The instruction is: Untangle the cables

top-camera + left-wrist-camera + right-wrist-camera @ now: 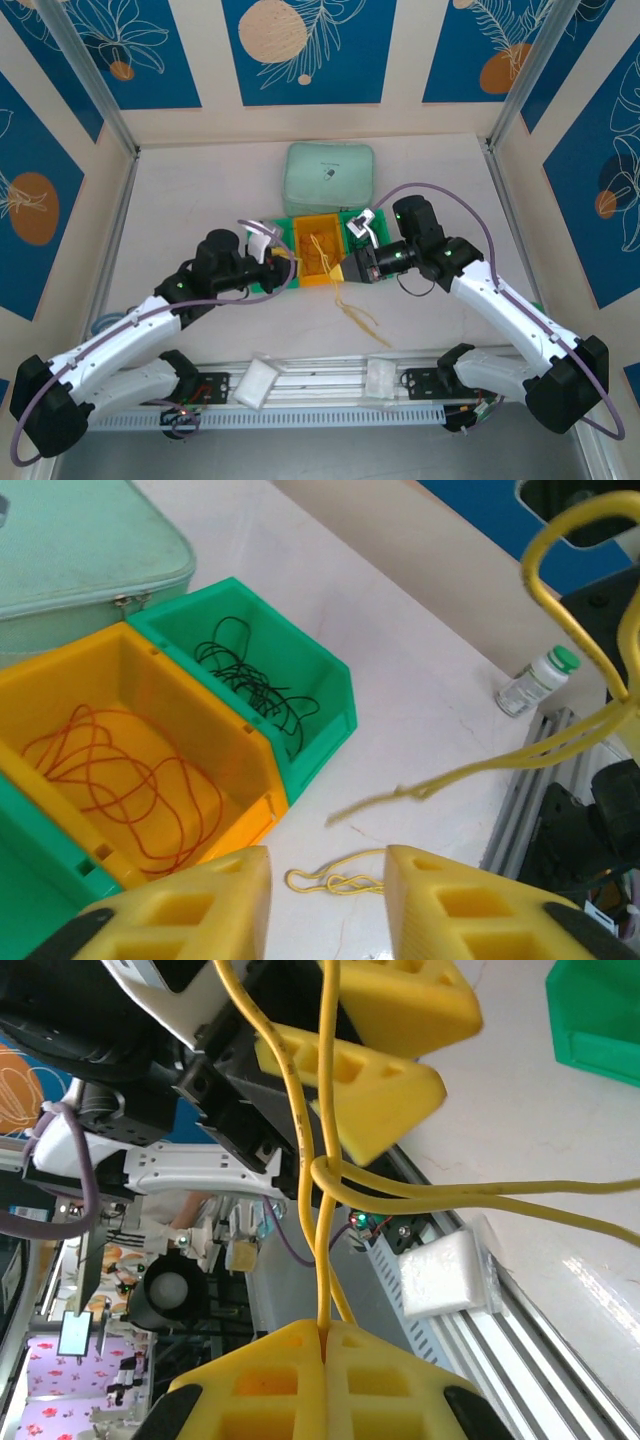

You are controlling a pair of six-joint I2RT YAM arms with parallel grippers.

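Note:
My right gripper (pixel 325 1335) is shut on the yellow cable (pixel 320 1160), whose strands rise from its closed fingers, cross in a knot and trail off to the right. In the top view the yellow cable (pixel 355 308) hangs from my right gripper (pixel 346 268) down to the table. My left gripper (pixel 328 900) stands open high above the table, with a looped end of the yellow cable (pixel 335 883) lying beyond its fingers. The orange cable (pixel 110 770) lies coiled in the orange bin (pixel 215 725). The black cable (pixel 255 685) lies in the green bin (pixel 335 695).
A pale green zip case (pixel 330 178) sits behind the bins. A small white bottle (pixel 537 680) with a green cap stands near the aluminium rail (pixel 320 385). White foam pads (pixel 445 1275) rest on that rail. Another green bin (pixel 30 880) flanks the orange one.

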